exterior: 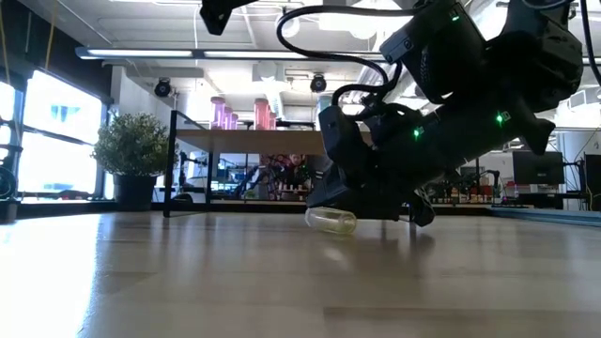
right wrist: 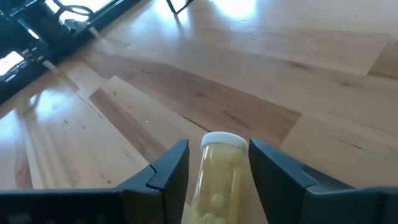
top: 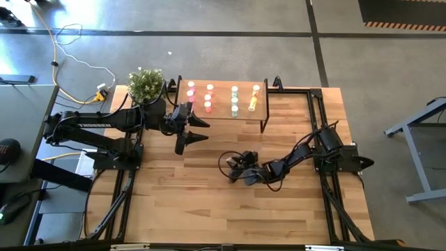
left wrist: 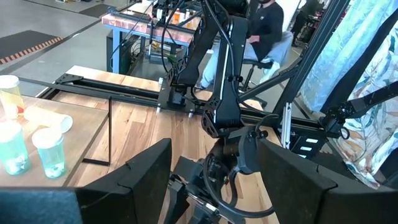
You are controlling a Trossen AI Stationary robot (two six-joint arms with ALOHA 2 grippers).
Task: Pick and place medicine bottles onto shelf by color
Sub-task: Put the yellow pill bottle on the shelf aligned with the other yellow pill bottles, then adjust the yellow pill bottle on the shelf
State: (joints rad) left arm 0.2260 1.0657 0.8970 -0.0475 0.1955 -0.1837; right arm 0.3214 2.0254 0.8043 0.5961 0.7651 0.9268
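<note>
A yellow medicine bottle (right wrist: 219,171) lies on its side on the tabletop, pale cap (right wrist: 222,140) pointing away from my right gripper (right wrist: 217,165). That gripper is open, low over the table's middle (top: 237,167), with one finger on each side of the bottle (exterior: 331,220). The shelf (top: 223,117) stands at the far edge. It carries pink, red-orange, green and yellow bottles upright, and one yellow bottle (top: 252,103) lying down. My left gripper (top: 198,130) hangs open, touching nothing, by the shelf's near left corner. My right gripper comes in low and slanting from the table's right, its fingers lying along the yellow bottle's sides. One finger (right wrist: 270,171) sits close against the bottle's wall and the other (right wrist: 171,171) shows a thin gap. Whether either touches it, I cannot tell. The bottle rests on the table.
A potted plant (top: 145,84) stands at the far left corner beside the shelf. Black frame rails (top: 317,111) run along the table's sides. Bare wood (top: 181,202) lies toward the near edge. A person (left wrist: 267,25) sits beyond the table.
</note>
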